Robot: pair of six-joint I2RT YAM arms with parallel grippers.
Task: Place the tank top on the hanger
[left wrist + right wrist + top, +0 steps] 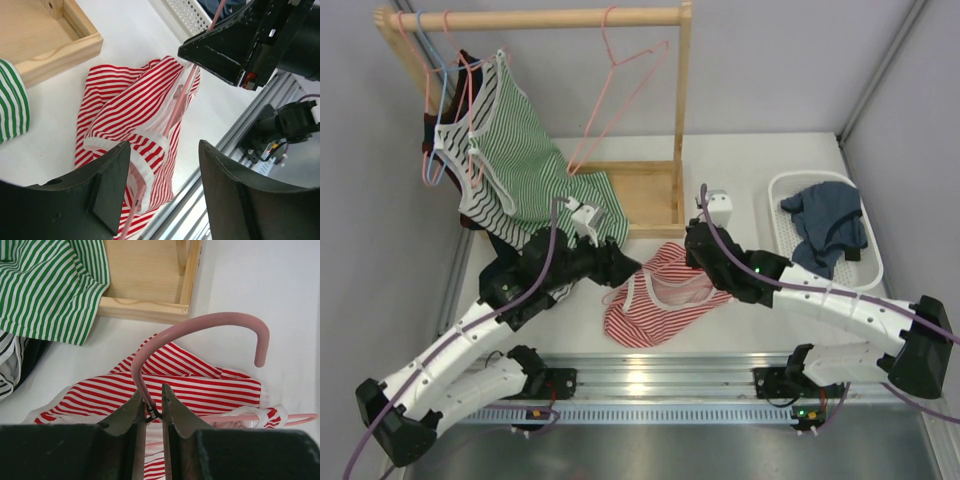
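Pinches the hanger [200, 323] by the neck in the right claw [153, 392] and holds the left claw [165, 160] released over the tank top [120, 105], just before the wooden rack [650, 186], seemingly half threaded, straps left to seat.

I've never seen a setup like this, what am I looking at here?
Two robot arms are bolted at the near edge of a table. One picture looks down from above; the other two come from cameras on the wrists. On the table lies a red-and-white striped tank top with a pink wire hanger partly inside it. The right claw is shut on the hanger just below its hook. The left claw is open at the top's edge. Behind stands a wooden rack with a green striped top; a white basket holds a dark blue garment.
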